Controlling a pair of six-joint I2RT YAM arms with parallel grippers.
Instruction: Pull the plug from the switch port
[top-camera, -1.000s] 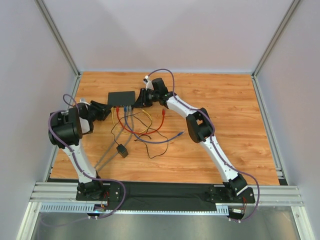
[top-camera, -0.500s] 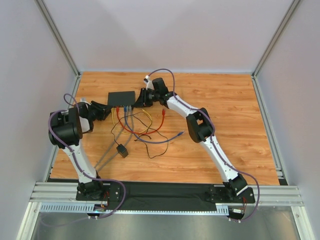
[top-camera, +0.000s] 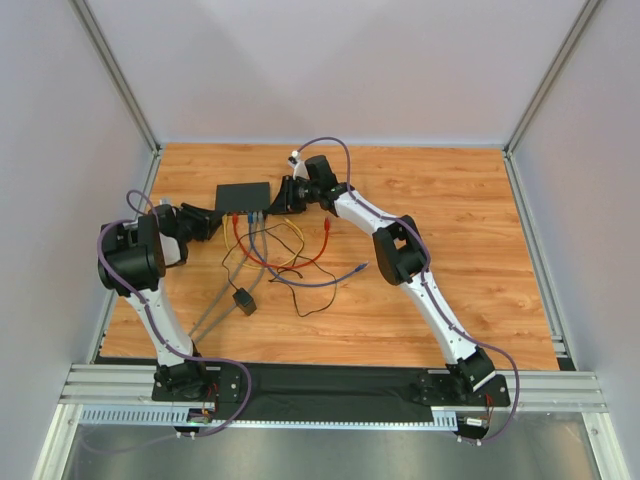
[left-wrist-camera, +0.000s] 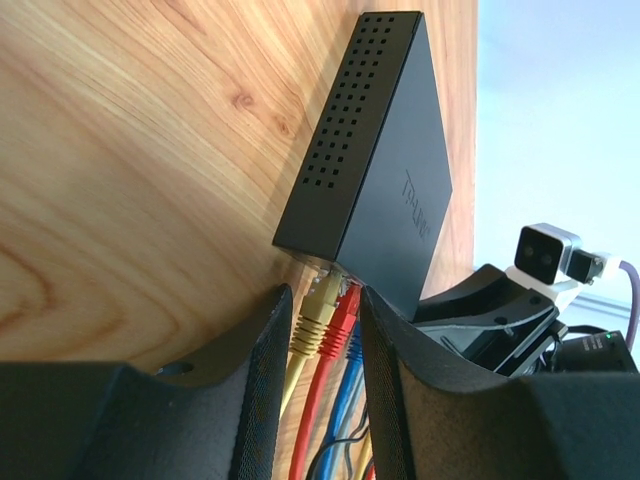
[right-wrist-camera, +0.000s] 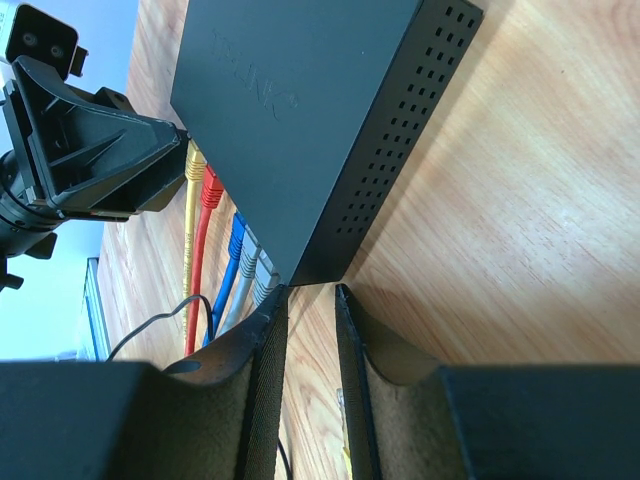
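Note:
The switch (top-camera: 243, 196) is a flat black box at the back left of the table, with a row of cables plugged into its near edge. In the left wrist view my left gripper (left-wrist-camera: 322, 305) reaches up to the switch (left-wrist-camera: 380, 170). Its jaws stand narrowly open around the yellow plug (left-wrist-camera: 318, 310) and the red plug (left-wrist-camera: 343, 312), almost touching both, with a blue plug (left-wrist-camera: 352, 350) just beyond. My right gripper (right-wrist-camera: 312, 292) rests at the switch's right corner (right-wrist-camera: 300, 270). It is slightly open, with only bare wood between its fingers.
A small black adapter block (top-camera: 243, 301) on a thin wire lies nearer the front. Loose cable ends, red (top-camera: 327, 228) and blue (top-camera: 360, 267), trail over the wood to the right of the tangle. Grey cables run towards the table's front left edge.
My left gripper's jaws have narrowed around the yellow and red plugs. Both arms and the switch have stayed in place.

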